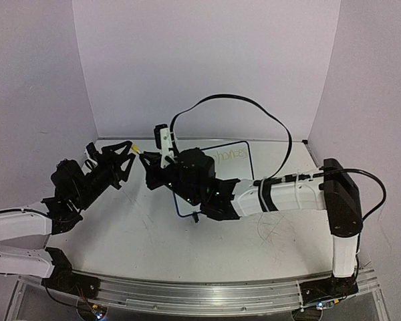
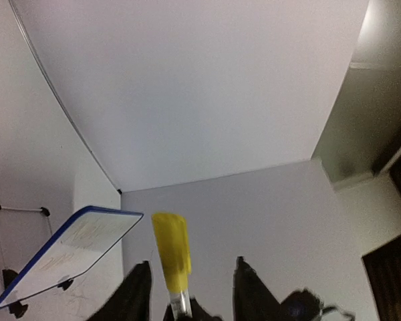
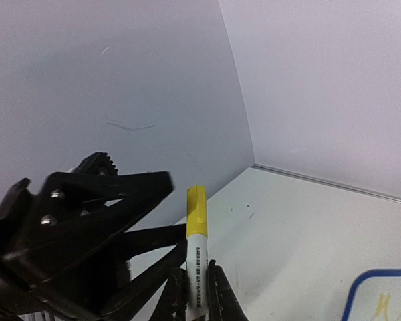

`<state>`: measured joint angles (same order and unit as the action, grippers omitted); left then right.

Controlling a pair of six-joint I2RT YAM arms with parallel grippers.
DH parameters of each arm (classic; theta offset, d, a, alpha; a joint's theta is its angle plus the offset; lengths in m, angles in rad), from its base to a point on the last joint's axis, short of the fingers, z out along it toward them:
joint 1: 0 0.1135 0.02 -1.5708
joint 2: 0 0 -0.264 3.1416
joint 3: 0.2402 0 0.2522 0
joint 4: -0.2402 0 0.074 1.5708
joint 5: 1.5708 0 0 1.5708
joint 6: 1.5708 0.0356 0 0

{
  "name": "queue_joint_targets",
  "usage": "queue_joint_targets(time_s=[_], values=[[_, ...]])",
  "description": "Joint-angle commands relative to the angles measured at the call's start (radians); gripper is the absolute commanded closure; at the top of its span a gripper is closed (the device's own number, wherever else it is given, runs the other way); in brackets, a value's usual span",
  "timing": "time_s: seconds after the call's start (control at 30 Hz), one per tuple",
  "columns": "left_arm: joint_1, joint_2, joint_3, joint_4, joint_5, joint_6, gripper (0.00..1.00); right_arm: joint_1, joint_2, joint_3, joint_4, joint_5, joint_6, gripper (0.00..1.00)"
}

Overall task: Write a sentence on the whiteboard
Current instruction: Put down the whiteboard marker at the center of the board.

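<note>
Black left gripper (image 2: 194, 287) spread, flanking the cap (image 2: 172, 251) | yellow-capped marker (image 3: 196, 247) between the arms, its white barrel pinched in right gripper (image 3: 196, 297) | whiteboard (image 1: 237, 168) right of both, far side, with sentence (image 1: 230, 155) on it, two pale lines | writing looks done; marker left to put down

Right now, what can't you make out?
- The sentence: top view, the right arm covers most of the whiteboard; left wrist view, lettering too faint.
- The marker, lower end: cut off by the bottom edge, both wrist views.
- Whether the left gripper touches it: blurred, left wrist view.
</note>
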<state>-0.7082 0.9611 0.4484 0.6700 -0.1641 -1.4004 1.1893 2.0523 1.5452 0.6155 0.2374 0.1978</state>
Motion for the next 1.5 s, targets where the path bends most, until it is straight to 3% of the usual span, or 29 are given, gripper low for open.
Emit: queue_joint_targets(time_s=[0.0,0.07,0.17,0.3,0.43,0.6,0.73,0.9,1.1,1.47], values=[[-0.024,-0.058,-0.018,0.011,0.115,0.086,0.39,-0.082,-0.180,-0.154,0.081,-0.106,0.031,1.00],[-0.023,-0.087,-0.033,-0.001,0.110,0.116,0.19,-0.110,-0.250,-0.246,0.098,-0.187,0.032,1.00],[-0.024,-0.144,-0.060,-0.071,0.089,0.152,0.10,-0.163,-0.352,-0.368,0.098,-0.375,0.051,1.00],[-0.022,-0.229,-0.047,-0.250,0.035,0.249,0.08,-0.207,-0.478,-0.515,0.010,-0.664,-0.046,1.00],[-0.022,-0.278,0.027,-0.436,-0.050,0.369,0.08,-0.205,-0.533,-0.575,-0.218,-0.767,-0.185,1.00],[-0.022,-0.272,0.158,-0.614,-0.158,0.494,0.08,-0.179,-0.513,-0.619,-0.319,-0.736,-0.315,0.98],[-0.022,-0.266,0.207,-0.650,-0.175,0.551,0.08,-0.104,-0.398,-0.564,-0.375,-0.596,-0.417,1.00],[-0.022,-0.277,0.209,-0.664,-0.162,0.550,0.08,-0.036,-0.280,-0.585,-0.202,-0.387,-0.468,1.00],[-0.023,-0.287,0.188,-0.664,-0.158,0.528,0.10,0.006,-0.201,-0.647,0.016,-0.285,-0.507,0.99],[-0.022,-0.271,0.263,-0.700,-0.195,0.621,0.14,0.024,-0.066,-0.646,0.011,-0.243,-0.539,1.00]])
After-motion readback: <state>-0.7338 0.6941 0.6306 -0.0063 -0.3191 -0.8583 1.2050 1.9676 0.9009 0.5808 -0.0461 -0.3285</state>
